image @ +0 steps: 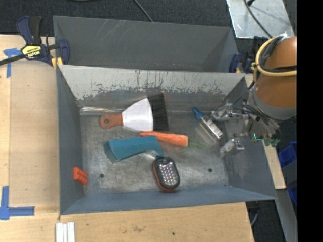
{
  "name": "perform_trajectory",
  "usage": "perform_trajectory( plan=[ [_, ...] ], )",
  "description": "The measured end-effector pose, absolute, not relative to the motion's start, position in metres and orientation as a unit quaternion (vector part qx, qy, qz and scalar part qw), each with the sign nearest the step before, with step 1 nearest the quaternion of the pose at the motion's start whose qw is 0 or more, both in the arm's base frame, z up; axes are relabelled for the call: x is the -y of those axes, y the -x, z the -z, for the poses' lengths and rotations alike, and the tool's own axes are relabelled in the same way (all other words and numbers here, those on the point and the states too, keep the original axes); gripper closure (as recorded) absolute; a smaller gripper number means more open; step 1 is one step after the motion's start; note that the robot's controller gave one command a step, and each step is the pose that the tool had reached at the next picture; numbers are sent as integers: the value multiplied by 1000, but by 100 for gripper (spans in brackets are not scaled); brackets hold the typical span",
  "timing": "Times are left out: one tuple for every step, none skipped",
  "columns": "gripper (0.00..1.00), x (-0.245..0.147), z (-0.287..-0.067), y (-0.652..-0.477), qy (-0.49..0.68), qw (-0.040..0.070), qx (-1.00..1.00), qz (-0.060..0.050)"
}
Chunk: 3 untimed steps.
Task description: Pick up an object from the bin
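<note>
My gripper (223,132) stands open over the right end of the bin floor, one finger toward the back and one toward the front, with nothing between them. Just left of it lies a clear plastic piece with a blue tip (206,124), close to the back finger; whether they touch I cannot tell. Further left an orange carrot-shaped stick (166,138) lies across the middle of the floor. A black oval flashlight with an orange rim (166,174) lies toward the front.
A teal wedge block (132,147) sits left of centre. A hand brush (136,116) with white body, black bristles and brown handle lies near the back wall. A small orange piece (79,175) is in the front left corner. The arm's orange dome overhangs the right rim.
</note>
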<state>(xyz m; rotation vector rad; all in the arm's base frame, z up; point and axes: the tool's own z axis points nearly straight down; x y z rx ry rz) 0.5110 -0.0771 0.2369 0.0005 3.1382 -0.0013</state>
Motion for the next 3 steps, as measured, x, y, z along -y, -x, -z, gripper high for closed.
perform_trajectory(
  plan=[
    [0, 61, -200, -517, 20, 6, -1000, 1],
    [0, 38, -163, -556, 38, 1, -999, 0],
    [100, -15, -78, -543, 14, 8, -1000, 2]
  ],
)
